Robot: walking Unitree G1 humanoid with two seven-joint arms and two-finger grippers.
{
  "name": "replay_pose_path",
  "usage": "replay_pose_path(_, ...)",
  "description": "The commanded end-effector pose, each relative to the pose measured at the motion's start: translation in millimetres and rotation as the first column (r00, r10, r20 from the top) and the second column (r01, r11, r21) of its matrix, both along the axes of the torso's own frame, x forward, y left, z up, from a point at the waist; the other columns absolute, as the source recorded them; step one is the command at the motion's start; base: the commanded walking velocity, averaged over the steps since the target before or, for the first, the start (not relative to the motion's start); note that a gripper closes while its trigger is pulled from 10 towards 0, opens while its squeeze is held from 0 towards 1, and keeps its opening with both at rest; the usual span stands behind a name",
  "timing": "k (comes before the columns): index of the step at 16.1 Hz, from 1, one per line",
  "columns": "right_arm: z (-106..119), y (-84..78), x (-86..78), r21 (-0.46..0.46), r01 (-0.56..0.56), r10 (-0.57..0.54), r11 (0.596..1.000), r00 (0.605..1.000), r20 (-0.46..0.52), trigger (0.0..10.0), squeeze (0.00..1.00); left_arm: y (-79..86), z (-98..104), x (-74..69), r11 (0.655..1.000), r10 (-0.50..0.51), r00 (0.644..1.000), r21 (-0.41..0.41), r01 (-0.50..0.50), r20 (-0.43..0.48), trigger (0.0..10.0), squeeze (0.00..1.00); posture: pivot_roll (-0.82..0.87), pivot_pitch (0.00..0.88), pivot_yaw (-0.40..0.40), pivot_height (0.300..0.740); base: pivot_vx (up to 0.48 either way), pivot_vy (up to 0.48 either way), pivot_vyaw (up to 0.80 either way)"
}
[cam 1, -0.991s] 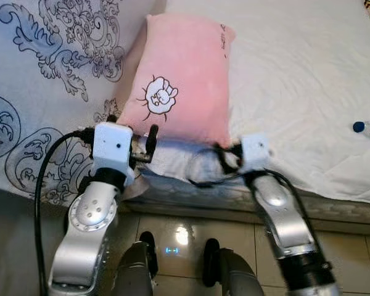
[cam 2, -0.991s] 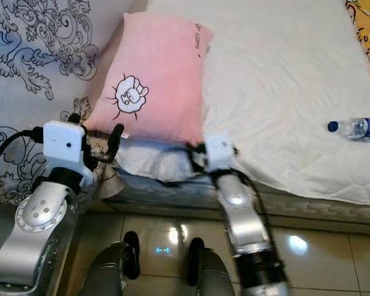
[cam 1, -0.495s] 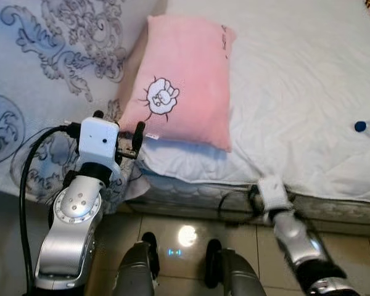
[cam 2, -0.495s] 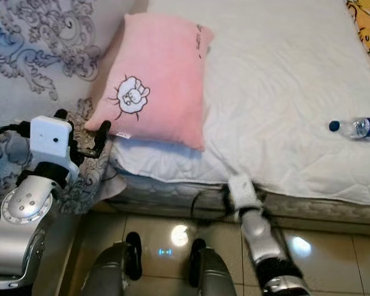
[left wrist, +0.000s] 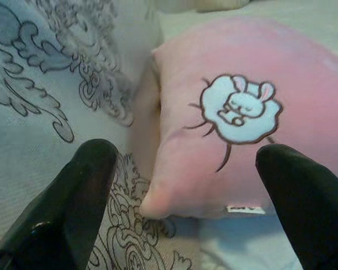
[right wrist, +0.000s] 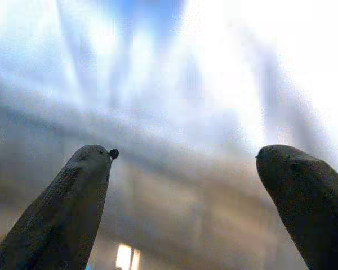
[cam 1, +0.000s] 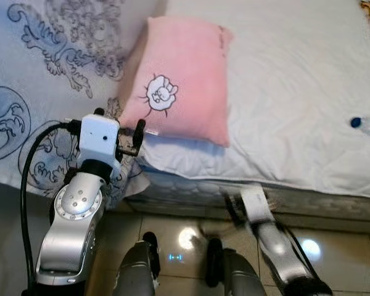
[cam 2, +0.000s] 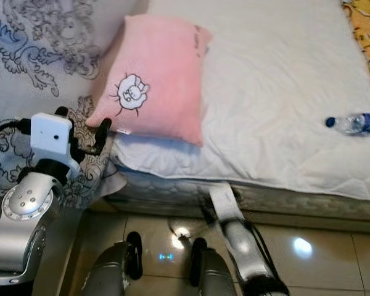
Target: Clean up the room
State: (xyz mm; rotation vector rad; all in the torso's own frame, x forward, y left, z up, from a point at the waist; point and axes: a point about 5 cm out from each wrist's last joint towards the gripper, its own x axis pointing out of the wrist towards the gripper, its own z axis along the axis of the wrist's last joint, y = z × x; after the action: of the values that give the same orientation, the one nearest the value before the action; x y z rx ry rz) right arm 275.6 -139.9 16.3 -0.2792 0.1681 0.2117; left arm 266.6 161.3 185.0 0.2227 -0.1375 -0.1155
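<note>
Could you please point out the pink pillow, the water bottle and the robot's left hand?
pink pillow (cam 1: 185,86), left eye view, on its plain pink middle.
water bottle (cam 2: 353,123), right eye view, on its clear body.
left hand (left wrist: 186,191), left wrist view, midway between its two black fingertips.

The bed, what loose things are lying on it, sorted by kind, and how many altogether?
Pink pillow: 1
Patterned blanket: 1
Water bottle: 1
Total: 3

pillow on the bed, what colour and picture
Pink pillow with a white bunny in a cloud; clearest in the left wrist view.
</note>
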Motion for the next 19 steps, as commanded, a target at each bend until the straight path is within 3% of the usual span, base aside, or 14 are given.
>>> replay_pose_path(1, 20.8, -3.0, 12.5, 0.021, 0.032, -0.034, 0.999, 0.994, 0.101, 10.0, 0.00, -2.5, -5.4, -3.5, 1.000, -0.020, 1.000, -0.012, 0.020, -0.016, 10.0, 0.00, 0.14, 0.287, -0.006, 0.740, 0.000, 0.000, 0.00)
replay_pose_path(3, 43.6, -3.3, 33.8, 0.037, 0.059, -0.065, 0.998, 0.981, 0.180, 10.0, 0.00, -7.3, -9.5, -5.6, 0.999, -0.038, 0.999, -0.021, 0.037, -0.031, 10.0, 0.00, 0.14, 0.287, 0.000, 0.740, 0.000, 0.000, 0.00)
replay_pose_path(4, 49.3, -8.7, 47.7, 0.021, 0.089, -0.091, 0.996, 0.981, 0.172, 10.0, 0.00, -8.2, -9.4, -6.6, 0.999, -0.043, 0.999, -0.020, 0.043, -0.033, 10.0, 0.00, 0.16, 0.293, 0.006, 0.740, 0.000, 0.000, 0.00)
replay_pose_path(5, 50.3, -11.0, 51.3, 0.015, 0.100, -0.101, 0.995, 0.981, 0.163, 10.0, 0.00, -8.0, -9.1, -6.8, 0.999, -0.044, 0.998, -0.018, 0.043, -0.033, 10.0, 0.00, 0.16, 0.293, 0.006, 0.740, 0.000, 0.000, 0.00)
replay_pose_path(8, 37.6, -31.5, 59.1, -0.065, 0.208, -0.208, 0.976, 0.978, 0.017, 10.0, 0.00, -3.2, -5.0, -9.8, 0.999, -0.038, 0.999, 0.002, 0.038, -0.031, 10.0, 0.00, 0.20, 0.327, 0.022, 0.740, 0.000, 0.000, 0.00)
replay_pose_path(10, 17.0, -47.7, 49.5, -0.122, 0.267, -0.282, 0.956, 0.951, -0.130, 10.0, 0.00, -1.1, -2.0, -10.5, 0.999, -0.037, 0.999, 0.020, 0.038, -0.030, 10.0, 0.00, 0.23, 0.348, 0.030, 0.740, 0.000, 0.000, 0.00)
replay_pose_path(13, -10.3, -57.7, 29.3, -0.060, 0.327, -0.327, 0.943, 0.882, -0.339, 10.0, 0.00, -0.7, 1.7, -13.1, 0.998, -0.048, 0.998, 0.038, 0.049, -0.029, 10.0, 0.00, 0.25, 0.370, 0.036, 0.740, 0.000, 0.000, 0.00)
replay_pose_path(19, -43.5, -56.8, -6.2, -0.035, 0.295, -0.276, 0.955, 0.837, -0.473, 10.0, 0.00, -3.6, 1.9, -9.0, 0.998, -0.056, 0.998, 0.029, 0.057, -0.033, 10.0, 0.00, 0.21, 0.364, 0.027, 0.740, 0.000, 0.000, 0.00)
